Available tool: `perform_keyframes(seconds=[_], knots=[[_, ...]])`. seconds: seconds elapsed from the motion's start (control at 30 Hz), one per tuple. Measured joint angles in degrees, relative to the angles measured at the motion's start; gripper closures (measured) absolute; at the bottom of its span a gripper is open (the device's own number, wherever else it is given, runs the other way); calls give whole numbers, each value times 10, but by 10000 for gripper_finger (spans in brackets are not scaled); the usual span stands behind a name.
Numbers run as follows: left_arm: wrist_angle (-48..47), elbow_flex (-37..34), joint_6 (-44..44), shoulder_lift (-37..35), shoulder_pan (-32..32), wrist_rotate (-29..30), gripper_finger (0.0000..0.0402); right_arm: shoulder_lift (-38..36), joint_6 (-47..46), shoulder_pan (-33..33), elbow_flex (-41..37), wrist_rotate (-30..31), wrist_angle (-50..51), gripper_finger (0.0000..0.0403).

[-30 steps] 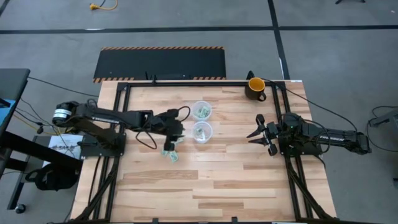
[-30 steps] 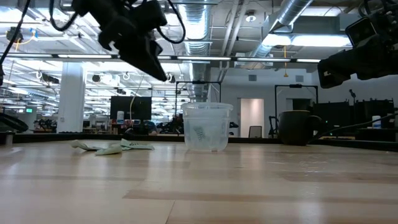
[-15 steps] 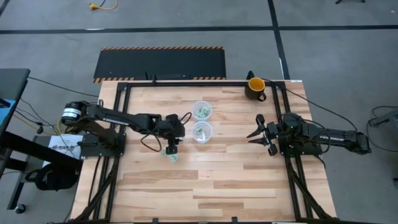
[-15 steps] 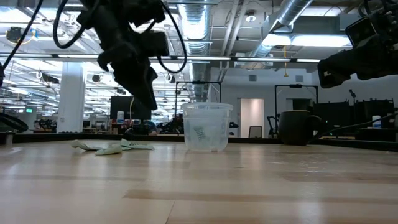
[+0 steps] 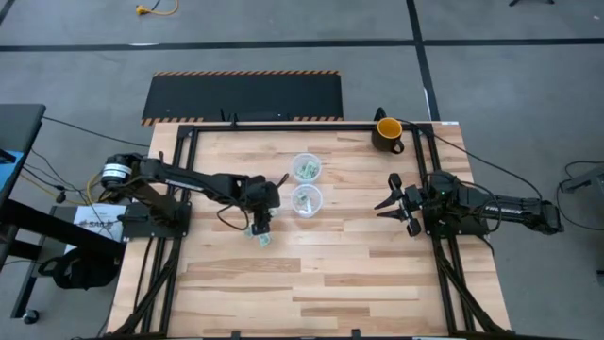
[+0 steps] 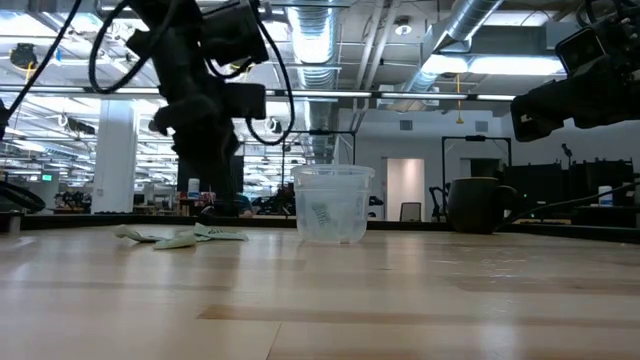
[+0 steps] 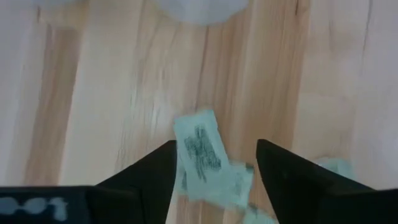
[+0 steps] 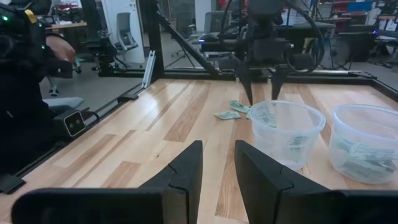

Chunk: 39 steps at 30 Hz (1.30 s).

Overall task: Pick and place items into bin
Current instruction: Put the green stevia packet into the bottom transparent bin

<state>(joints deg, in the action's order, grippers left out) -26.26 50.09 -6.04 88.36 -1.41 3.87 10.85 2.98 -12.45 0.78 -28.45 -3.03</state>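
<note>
Already your two clear plastic cups [image 5: 306, 184] held some packets; your left gripper [image 5: 260, 227] hung half open over crumpled green-and-white packets [image 5: 261, 237] left.

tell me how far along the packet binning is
Done: both clear cups, the far cup and the near cup, already hold packets. In hand: the left claw, open, points down over the loose packets, gripping nothing yet. Left: those packets on the wood. The right claw waits at the right side.
</note>
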Motion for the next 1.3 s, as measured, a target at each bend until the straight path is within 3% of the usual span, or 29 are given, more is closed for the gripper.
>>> perform_keyframes(seconds=[1.17, 1.3], knots=[[49, -35, -9, 27, -18, -7, 184, 5, 0, 0, 0, 0, 0, 316], [67, -34, -4, 50, -23, -31, 184, 5, 0, 0, 0, 0, 0, 316]])
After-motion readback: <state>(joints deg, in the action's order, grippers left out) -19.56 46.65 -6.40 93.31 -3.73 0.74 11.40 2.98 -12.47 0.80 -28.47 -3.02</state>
